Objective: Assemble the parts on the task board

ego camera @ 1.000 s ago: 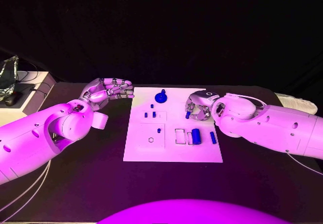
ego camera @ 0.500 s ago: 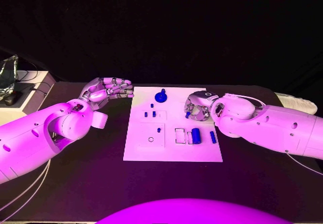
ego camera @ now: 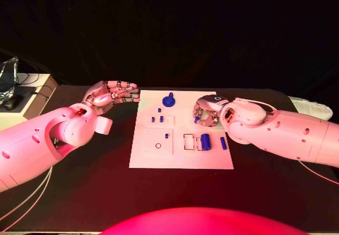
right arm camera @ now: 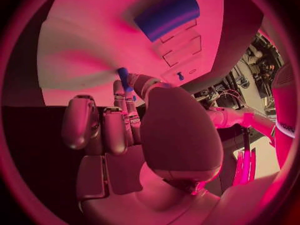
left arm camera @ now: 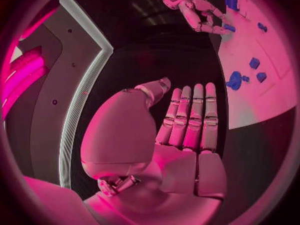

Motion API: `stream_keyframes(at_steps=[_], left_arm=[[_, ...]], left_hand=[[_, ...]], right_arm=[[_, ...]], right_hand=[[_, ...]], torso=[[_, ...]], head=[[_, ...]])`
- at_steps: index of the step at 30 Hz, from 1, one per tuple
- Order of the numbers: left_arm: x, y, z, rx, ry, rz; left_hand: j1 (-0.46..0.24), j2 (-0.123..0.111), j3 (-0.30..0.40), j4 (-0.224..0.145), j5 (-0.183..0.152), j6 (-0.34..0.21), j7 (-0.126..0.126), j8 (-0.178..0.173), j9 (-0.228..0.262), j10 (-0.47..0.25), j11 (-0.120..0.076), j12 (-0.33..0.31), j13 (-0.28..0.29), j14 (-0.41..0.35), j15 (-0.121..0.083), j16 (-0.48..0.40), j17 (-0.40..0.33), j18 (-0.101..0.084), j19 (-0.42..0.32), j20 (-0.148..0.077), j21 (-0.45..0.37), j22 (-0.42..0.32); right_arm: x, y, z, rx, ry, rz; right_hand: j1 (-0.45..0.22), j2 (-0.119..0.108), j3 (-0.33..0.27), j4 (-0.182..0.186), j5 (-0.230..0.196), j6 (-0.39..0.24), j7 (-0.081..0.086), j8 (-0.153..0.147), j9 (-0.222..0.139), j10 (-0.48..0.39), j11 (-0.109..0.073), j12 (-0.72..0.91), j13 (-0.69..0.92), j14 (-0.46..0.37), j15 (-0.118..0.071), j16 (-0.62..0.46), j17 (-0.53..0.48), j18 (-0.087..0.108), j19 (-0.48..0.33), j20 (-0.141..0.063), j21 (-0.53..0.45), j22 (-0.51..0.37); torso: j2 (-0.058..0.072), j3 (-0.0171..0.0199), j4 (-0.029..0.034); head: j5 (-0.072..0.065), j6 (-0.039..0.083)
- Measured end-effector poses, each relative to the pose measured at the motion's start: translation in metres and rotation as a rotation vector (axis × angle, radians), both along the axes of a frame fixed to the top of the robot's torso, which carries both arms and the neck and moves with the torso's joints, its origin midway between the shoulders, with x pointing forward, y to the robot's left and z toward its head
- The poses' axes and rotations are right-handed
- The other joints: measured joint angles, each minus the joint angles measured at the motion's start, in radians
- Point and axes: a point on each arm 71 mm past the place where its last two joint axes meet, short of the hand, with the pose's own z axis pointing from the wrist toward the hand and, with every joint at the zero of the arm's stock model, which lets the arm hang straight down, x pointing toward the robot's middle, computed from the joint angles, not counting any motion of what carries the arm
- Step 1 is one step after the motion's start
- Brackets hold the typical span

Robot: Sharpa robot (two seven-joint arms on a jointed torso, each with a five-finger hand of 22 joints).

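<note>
Blue peg (ego camera: pixel 196 119), right hand (ego camera: pixel 207 111): unchanged grip.

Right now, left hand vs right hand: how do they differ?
The left hand holds nothing; the right hand pinches a small blue part in its fingers. The left hand sits off the task board, beside its edge; the right hand is over the board. Both are silver hands on white arms.
</note>
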Motion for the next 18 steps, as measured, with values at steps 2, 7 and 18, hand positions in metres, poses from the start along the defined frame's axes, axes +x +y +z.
stream_keyframes(at_steps=[2,7,18], left_arm=[[0.0000,0.0000,0.0000,0.000,0.000,0.000],[0.0002,0.0002,-0.0003,0.001,0.002,0.001],[0.0013,0.0025,-0.0016,0.004,0.005,0.007]], left_hand=[[0.000,0.000,0.000,0.000,0.000,0.000,0.000,0.000,0.000,0.000,0.000,0.000,0.000,0.000,0.000,0.000,0.000,0.000,0.000,0.000,0.000,0.000],[0.000,0.000,0.000,0.000,0.000,0.000,0.000,0.000,0.000,0.000,0.000,0.000,0.000,0.000,0.000,0.000,0.000,0.000,0.000,0.000,0.000,0.000],[0.000,0.000,0.000,0.000,0.000,0.000,0.000,0.000,0.000,0.000,0.000,0.000,0.000,0.000,0.000,0.000,0.001,0.000,0.004,-0.004,0.000,-0.001]], right_arm=[[-0.0001,-0.0003,-0.0003,0.007,-0.001,-0.004],[-0.0014,-0.0009,-0.0006,0.036,0.002,-0.018],[-0.0030,-0.0073,0.0023,0.120,0.022,-0.070]], right_hand=[[-0.002,0.008,0.015,-0.010,-0.002,0.012,-0.003,0.010,0.005,0.013,0.001,0.002,0.000,0.000,0.000,0.003,0.002,0.000,0.000,0.000,0.015,0.000],[-0.011,0.030,0.048,-0.043,-0.001,0.024,-0.007,0.037,0.016,0.027,0.012,0.004,0.010,0.000,0.000,0.007,0.007,-0.016,0.000,0.000,0.046,0.000],[-0.024,0.042,0.069,-0.065,0.001,0.024,-0.008,0.048,0.016,0.031,0.016,0.002,0.011,0.000,0.000,0.007,0.002,-0.016,0.000,0.000,0.051,0.000]], torso=[[0.000,0.0001,0.0000],[-0.001,0.0002,0.0000],[-0.002,0.0005,0.0000]], head=[[0.000,0.000],[-0.002,-0.002],[-0.001,-0.001]])
